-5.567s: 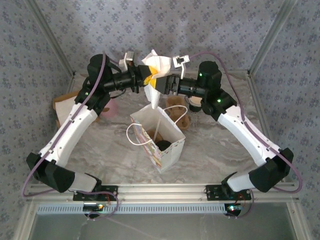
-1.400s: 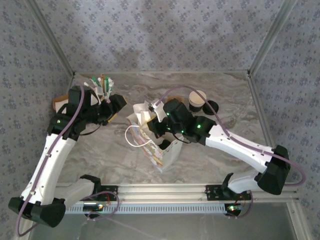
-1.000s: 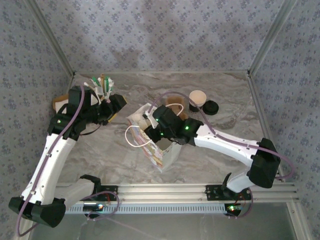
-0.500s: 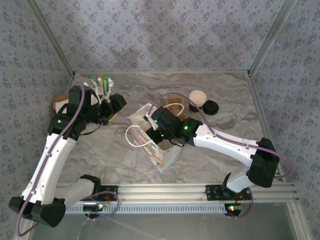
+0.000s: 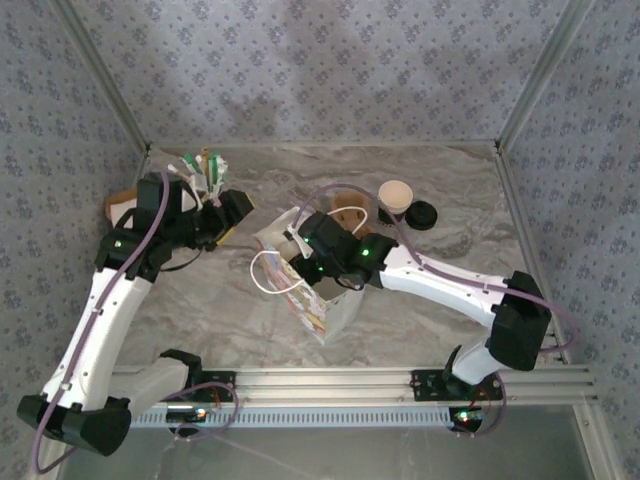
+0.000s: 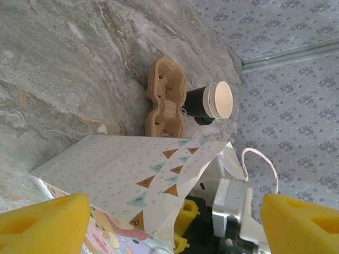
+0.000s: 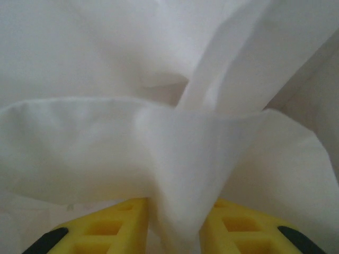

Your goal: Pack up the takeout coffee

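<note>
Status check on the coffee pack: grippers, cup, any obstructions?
Left gripper open, hovering left of white bag. Right gripper in bag, tissue paper between fingers, grip unclear. Bag contents hidden; a lidless paper cup and black lid sit outside by carrier.

The mouth of the white bag (image 5: 335,305) is blocked by the right pincer (image 5: 298,262) and crumpled white paper (image 7: 159,143). Behind it the cup carrier (image 5: 350,214), coffee cup (image 5: 394,195) and black lid (image 5: 421,214) crowd the far table (image 5: 400,335); its near right part lies bare.
</note>
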Controlling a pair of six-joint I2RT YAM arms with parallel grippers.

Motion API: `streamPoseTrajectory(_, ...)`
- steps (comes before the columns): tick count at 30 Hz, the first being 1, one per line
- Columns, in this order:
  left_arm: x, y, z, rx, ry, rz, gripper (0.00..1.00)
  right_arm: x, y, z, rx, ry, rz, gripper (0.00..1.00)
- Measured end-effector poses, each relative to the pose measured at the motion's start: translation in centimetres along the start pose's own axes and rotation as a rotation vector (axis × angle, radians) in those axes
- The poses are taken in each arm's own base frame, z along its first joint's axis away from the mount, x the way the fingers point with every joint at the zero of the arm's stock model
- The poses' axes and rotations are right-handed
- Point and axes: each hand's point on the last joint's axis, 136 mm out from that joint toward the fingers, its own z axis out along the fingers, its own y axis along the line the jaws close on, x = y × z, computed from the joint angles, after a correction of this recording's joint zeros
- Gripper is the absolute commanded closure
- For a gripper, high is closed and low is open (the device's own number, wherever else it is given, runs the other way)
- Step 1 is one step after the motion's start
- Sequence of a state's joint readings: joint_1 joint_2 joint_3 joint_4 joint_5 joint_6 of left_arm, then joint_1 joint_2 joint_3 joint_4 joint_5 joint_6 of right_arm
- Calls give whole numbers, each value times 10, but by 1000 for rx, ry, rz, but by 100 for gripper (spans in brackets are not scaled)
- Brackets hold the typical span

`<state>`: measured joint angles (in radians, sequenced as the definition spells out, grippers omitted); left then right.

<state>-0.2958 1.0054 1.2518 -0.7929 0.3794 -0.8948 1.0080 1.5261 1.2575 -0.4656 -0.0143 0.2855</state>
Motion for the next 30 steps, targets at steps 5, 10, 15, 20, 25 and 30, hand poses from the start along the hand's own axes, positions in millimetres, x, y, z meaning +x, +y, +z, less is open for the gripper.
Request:
streamPoseTrajectory(5, 4, 4, -25, -12, -60, 30, 17, -3, 0, -5, 3, 7, 10, 57)
streamPoseTrajectory(10, 15, 13, -52, -19, -111, 41, 23, -30, 10, -31, -27, -59, 13, 47)
streamPoseTrajectory(15, 38, 45, -57, -66, -98, 14, 29, -59, 22, -77, -78, -166, 12, 43)
streamPoseTrajectory(20, 62, 84, -36, -141, -23, -54, 37, -71, 28, -113, -124, -229, 16, 41)
streamPoseTrajectory(25, 85, 116, -16, -186, 49, -120, 46, -71, 21, -136, -129, -250, 43, 41)
streamPoseTrajectory(30, 106, 134, 11, -188, 123, -162, 50, -74, -5, -172, -82, -320, 100, 38)
